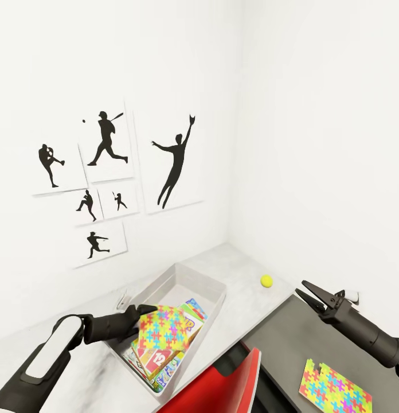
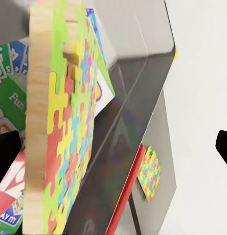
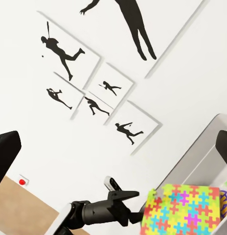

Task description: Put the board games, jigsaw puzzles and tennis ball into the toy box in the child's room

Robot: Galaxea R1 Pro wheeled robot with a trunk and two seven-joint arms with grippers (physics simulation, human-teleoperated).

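The grey toy box stands on the pale table with printed board games lying flat inside. A jigsaw puzzle leans tilted over them. My left gripper is at its upper edge. In the left wrist view that puzzle is edge-on beside one finger of the open left gripper. A second jigsaw puzzle lies on the dark cabinet top. The tennis ball rests on the table past the box. My right gripper hovers open above the cabinet.
A red chair back stands in front of the box. The low dark grey cabinet adjoins the table on the right. White walls with black sports prints meet in a corner behind the table. A red wall button is seen from the right wrist.
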